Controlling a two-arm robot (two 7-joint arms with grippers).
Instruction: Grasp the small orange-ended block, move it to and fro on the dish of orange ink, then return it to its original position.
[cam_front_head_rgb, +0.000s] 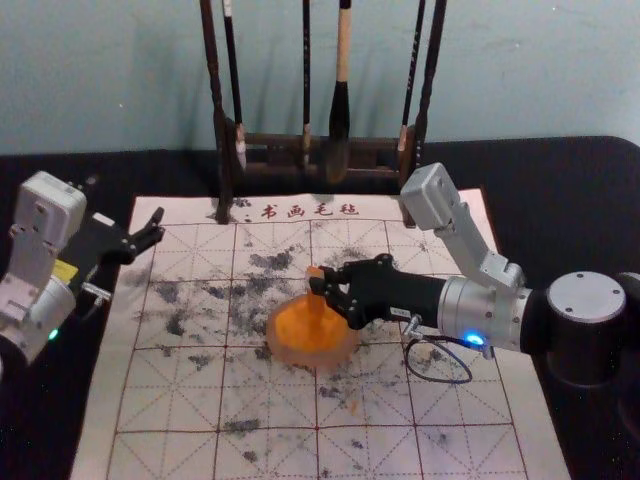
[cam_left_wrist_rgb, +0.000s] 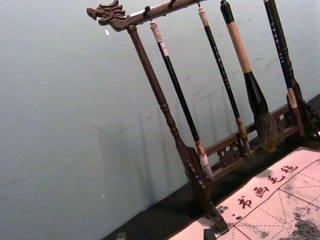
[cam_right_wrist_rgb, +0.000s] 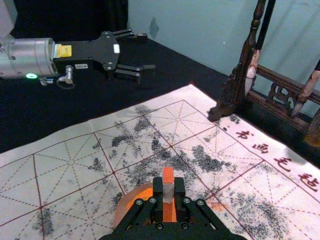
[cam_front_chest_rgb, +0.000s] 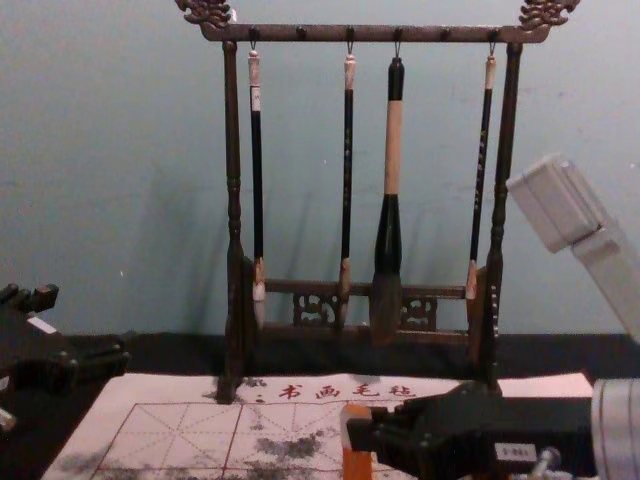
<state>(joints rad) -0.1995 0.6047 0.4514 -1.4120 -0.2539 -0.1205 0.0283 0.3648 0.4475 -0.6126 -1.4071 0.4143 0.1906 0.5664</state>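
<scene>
while the left end effector (cam_front_head_rgb: 157, 227) gapes well leftward, the right (cam_front_head_rgb: 320, 283) grips one block (cam_front_head_rgb: 315, 271) over one dish (cam_front_head_rgb: 280, 352), four brushes (cam_front_chest_rgb: 393, 150) behind.

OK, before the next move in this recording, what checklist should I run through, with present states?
1. Small orange-ended block clamped in the black right gripper: ok.
2. Block above the pale round dish of orange ink: ok.
3. Block's lower end touching the ink: cannot tell.
4. Black left gripper well away from the dish: ok.
5. Block's original position identifiable for the return: cannot tell.
</scene>
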